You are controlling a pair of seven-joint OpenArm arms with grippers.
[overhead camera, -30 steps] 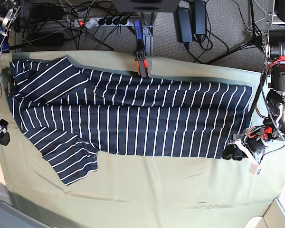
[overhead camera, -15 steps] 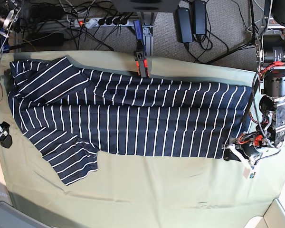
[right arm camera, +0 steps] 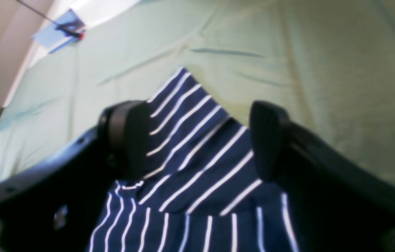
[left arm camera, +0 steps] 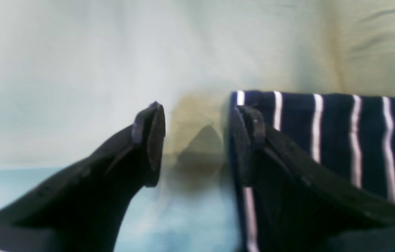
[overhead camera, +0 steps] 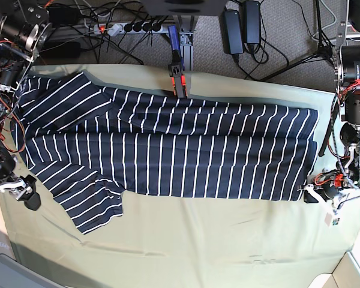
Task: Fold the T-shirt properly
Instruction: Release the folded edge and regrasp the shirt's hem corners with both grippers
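While the olive-green table cloth (overhead camera: 186,240) covers the whole table, the T-shirt (overhead camera: 168,150) lies flat across it, hem toward my left arm, sleeves toward my right. My right gripper (right arm camera: 197,140) hangs spread wide above a striped sleeve (right arm camera: 190,119), holding nothing. My left gripper (left arm camera: 197,140) is parted and empty at the hem corner (left arm camera: 249,98), one finger (left arm camera: 249,140) over the fabric.

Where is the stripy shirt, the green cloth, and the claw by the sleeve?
T-shirt (overhead camera: 186,150), base view, middle of its striped body.
Table cloth (overhead camera: 216,234), base view, bare stretch below the shirt.
Right claw (right arm camera: 199,140), right wrist view, midway between its open fingertips, over the sleeve.
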